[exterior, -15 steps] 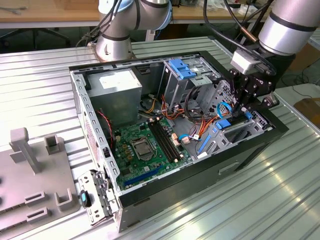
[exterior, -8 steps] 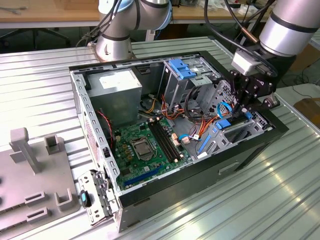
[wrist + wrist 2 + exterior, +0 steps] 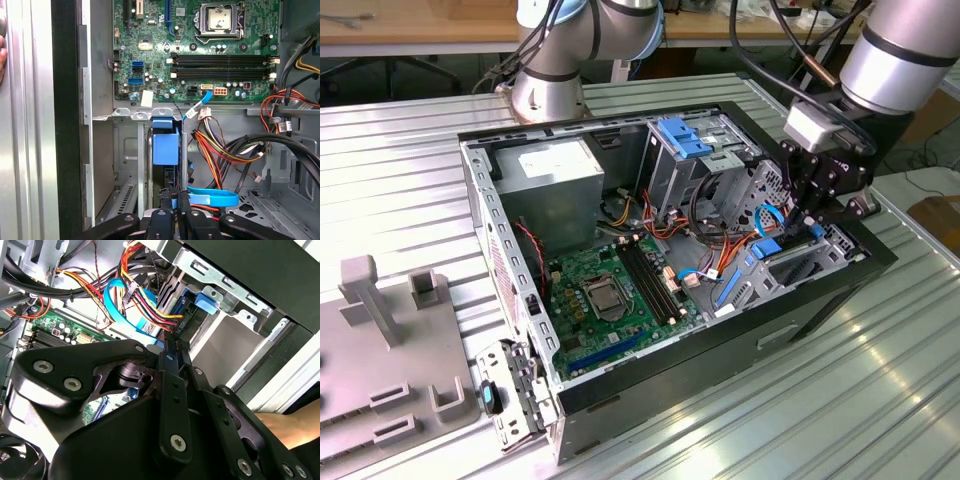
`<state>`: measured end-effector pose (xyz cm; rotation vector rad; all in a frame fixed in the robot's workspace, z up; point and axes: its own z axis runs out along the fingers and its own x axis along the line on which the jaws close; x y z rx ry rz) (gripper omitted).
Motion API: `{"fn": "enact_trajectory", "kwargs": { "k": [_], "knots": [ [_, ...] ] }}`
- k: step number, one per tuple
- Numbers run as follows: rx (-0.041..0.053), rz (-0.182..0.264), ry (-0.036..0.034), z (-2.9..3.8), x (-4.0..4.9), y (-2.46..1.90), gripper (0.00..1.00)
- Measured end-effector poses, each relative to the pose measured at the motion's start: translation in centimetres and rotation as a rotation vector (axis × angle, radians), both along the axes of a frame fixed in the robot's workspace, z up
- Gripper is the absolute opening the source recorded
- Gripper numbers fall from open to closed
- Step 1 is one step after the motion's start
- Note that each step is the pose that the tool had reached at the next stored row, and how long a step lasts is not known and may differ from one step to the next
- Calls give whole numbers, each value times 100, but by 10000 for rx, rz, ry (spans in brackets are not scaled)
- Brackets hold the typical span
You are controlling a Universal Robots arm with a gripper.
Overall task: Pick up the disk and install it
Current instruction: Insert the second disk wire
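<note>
Gripper (image 3: 175, 202): black linkages sit closest to the lens in both wrist views; the fingers (image 3: 172, 347) are drawn close together, pinching the edge of the disk.
Disk (image 3: 165, 147): stands on edge inside the lower drive bay at the front of the computer case (image 3: 820, 300), its blue plastic rail facing the first wrist view; in the exterior view it lies below the gripper (image 3: 810, 222), at the case's end toward that view's right.
Progress: by my judgement the disk is partly or nearly seated in its bay, the pinch not yet let go.
Handling: likely dense and stiff for its size, with a smooth dark face that could slip; the blue rails probably flex a little, so the rigid edges between them look the safer place to hold.
Fragility: a hard drive tolerates knocks poorly, and tilting in the slot could jam the rails.
Cables (image 3: 220, 150): orange, yellow and black bundle runs just beside the bay; a flat blue cable (image 3: 212, 198) loops near the fingers.
Motherboard (image 3: 200, 50): lies beyond the bay, well apart from the gripper.
Hand (image 3: 295, 425): part of a person's hand shows outside the case in the second wrist view.
</note>
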<state>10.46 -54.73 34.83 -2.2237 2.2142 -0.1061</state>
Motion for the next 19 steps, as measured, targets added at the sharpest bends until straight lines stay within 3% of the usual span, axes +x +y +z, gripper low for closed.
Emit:
{"fn": "enact_trajectory", "kwargs": {
  "k": [19],
  "knots": [
    [181, 0, 0, -21, 4, -9, 16]
  ]
}}
